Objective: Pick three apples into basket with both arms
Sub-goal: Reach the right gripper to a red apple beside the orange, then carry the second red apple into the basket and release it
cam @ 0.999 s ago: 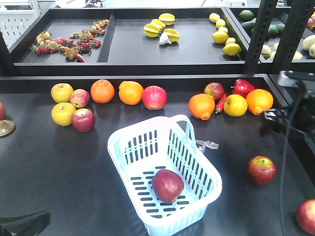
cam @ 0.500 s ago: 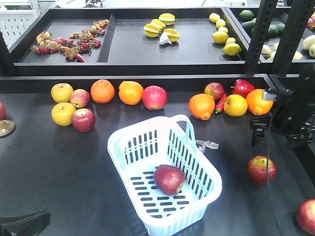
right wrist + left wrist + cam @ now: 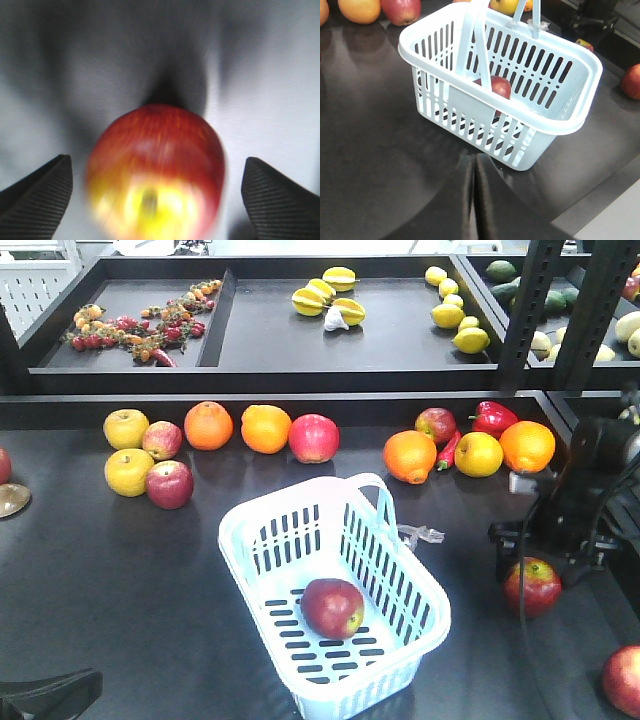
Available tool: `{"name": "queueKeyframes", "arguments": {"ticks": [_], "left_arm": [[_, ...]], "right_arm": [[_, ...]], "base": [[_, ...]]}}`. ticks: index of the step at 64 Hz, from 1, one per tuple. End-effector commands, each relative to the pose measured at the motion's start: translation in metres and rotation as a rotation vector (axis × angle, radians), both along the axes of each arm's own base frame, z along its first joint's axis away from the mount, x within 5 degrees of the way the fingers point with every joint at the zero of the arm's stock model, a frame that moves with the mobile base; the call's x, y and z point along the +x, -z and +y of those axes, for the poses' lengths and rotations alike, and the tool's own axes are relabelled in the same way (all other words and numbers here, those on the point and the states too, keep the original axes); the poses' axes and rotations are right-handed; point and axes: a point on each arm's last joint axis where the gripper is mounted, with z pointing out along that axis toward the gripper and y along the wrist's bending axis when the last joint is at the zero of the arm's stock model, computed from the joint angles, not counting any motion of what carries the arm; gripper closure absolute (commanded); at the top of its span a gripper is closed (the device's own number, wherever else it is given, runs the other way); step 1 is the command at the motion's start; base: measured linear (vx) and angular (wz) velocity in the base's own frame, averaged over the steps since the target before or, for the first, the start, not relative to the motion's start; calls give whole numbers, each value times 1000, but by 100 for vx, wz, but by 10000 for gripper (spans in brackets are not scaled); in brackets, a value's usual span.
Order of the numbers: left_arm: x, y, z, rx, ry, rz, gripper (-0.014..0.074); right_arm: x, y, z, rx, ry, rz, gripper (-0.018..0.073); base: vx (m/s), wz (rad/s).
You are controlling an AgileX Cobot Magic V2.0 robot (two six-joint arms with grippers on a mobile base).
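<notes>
The pale blue basket (image 3: 240, 540) stands mid-table with one red apple (image 3: 333, 607) on its slotted floor; the left wrist view shows that basket (image 3: 570, 125) and apple (image 3: 501, 86) too. A second apple (image 3: 533, 587) lies on the table to the right. My right gripper (image 3: 542, 548) hangs open just above it. In the right wrist view its fingers stand apart on either side of this apple (image 3: 160, 150) without touching it. A third apple (image 3: 623, 680) lies at the bottom right. My left gripper (image 3: 474, 161) is shut and empty, well to the left of the basket.
Oranges (image 3: 208, 425), yellow apples (image 3: 128, 472), further red apples (image 3: 314, 438) and a red pepper (image 3: 493, 417) line the table's back edge. A raised shelf (image 3: 400, 340) behind holds starfruit, lemons and small tomatoes. Black rack posts (image 3: 530, 300) rise at the right.
My right arm has come in from the right edge and dropped over the apple on the right. The apple in the basket has rolled slightly and settled.
</notes>
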Motion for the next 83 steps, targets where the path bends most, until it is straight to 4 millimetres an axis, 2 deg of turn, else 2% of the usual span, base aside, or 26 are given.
{"name": "queueKeyframes", "arguments": {"ticks": [1, 9, 16, 21, 28, 34, 39, 45, 52, 61, 67, 83], "left_arm": [[5, -13, 1, -44, -44, -52, 603], [5, -13, 1, -44, -44, -52, 603], [5, -13, 1, -44, -44, -52, 603], [5, -13, 1, -44, -44, -52, 603], [5, -13, 1, -44, -44, -52, 603], [5, -13, 1, -44, -44, -52, 603], [5, -13, 1, -44, -44, -52, 603], [5, -13, 1, -44, -44, -52, 603], [5, -13, 1, -44, -44, -52, 603], [5, -13, 1, -43, -43, -51, 603], [5, -13, 1, -43, -43, -51, 603], [5, -13, 1, -43, -43, -51, 603]], "right_arm": [[6, -20, -2, -4, 7, -57, -75], [5, -15, -2, -1, -1, -38, -30], [4, -19, -1, 3, -23, -36, 70], [4, -27, -1, 8, -30, -52, 179], [4, -53, 4, 60, -54, -93, 347], [3, -88, 10, 109, -85, -175, 471], [-2, -124, 16, 158, -99, -262, 571], [-15, -168, 23, 210, -147, -360, 570], [-36, -208, 32, 272, -199, -404, 568], [-57, -235, 49, 328, -244, -457, 565], [-70, -237, 73, 359, -306, -445, 564], [-95, -216, 143, 410, -486, -362, 562]], "base": [[0, 0], [0, 0], [0, 0], [0, 0], [0, 0], [0, 0], [0, 0], [0, 0], [0, 0], [0, 0], [0, 0], [0, 0]]}}
